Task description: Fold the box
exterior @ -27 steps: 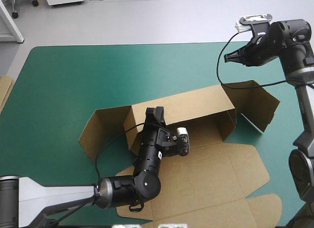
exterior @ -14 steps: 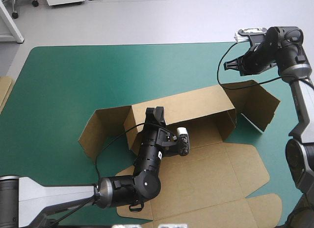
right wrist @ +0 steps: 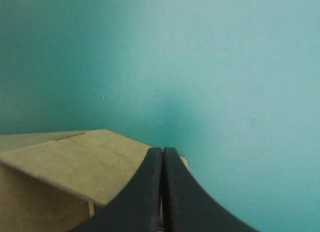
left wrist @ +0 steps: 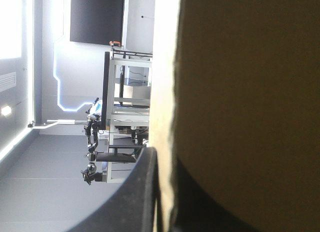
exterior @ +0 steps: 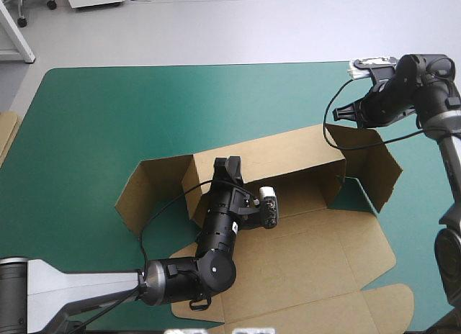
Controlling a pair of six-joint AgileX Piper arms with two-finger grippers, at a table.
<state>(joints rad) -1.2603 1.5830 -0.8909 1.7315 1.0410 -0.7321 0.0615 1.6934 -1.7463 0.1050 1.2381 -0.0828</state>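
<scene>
box (exterior: 302,255) mid-table, lid panel flat on the near side; left gripper (exterior: 229,162) pinched onto the raised back wall (exterior: 288,150), board between its fingers; brace there, no twisting; right gripper (exterior: 337,113) closed tight, empty, over the right end flap (exterior: 374,161); push the flap in squarely. Count: one box, two grippers.

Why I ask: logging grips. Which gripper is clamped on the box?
The left gripper, pinching the raised back wall of the box. The right gripper is shut on nothing, above the far right corner.
</scene>
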